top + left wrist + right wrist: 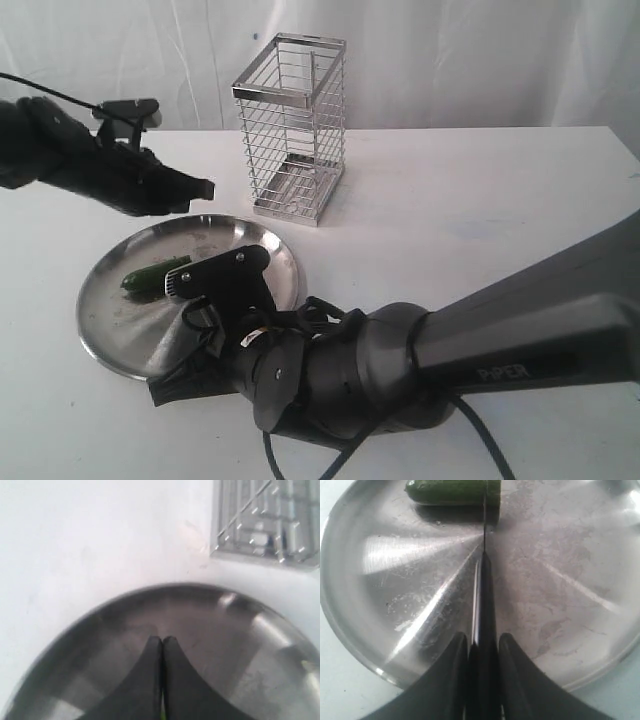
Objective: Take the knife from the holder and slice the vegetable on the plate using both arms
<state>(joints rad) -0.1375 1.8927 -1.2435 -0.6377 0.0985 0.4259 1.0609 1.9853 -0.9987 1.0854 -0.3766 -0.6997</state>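
Observation:
The steel plate (560, 580) fills the right wrist view. My right gripper (484, 640) is shut on the black knife (485, 580), whose thin blade runs edge-on to one end of the green vegetable (452, 491) near the plate's rim. In the exterior view the vegetable (150, 277) lies on the left part of the plate (120, 340), and the right arm (330, 375) hides the knife. My left gripper (200, 187) hovers over the plate's far edge. Its fingers (150, 670) are pressed together above the plate (240, 640) with nothing in them.
The wire holder (290, 130) stands upright and without contents behind the plate, and its base shows in the left wrist view as the holder (270, 520). The white tabletop (480, 190) stretches to the right. The bulky right arm covers the near side.

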